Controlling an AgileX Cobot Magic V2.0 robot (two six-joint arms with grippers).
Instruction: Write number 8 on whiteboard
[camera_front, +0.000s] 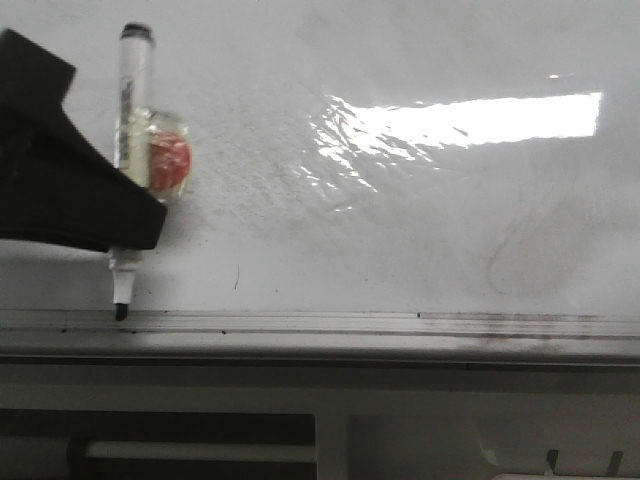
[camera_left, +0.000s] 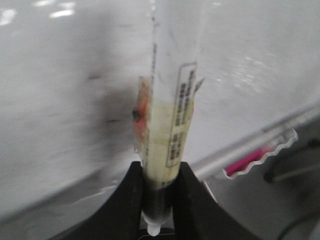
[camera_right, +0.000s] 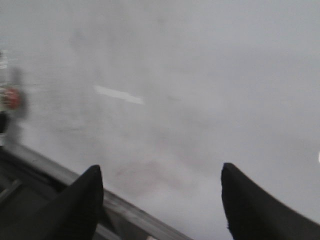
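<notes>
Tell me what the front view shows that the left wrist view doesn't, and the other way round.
Only the front view shows the marker's black tip down at the silver strip, plus a bright glare patch and a faint grey loop smudge. Only the left wrist view shows a pink object in a wavy-edged tray below the board's edge. Both show the left gripper clamped on the marker over the whiteboard. No finished 8 is visible.
</notes>
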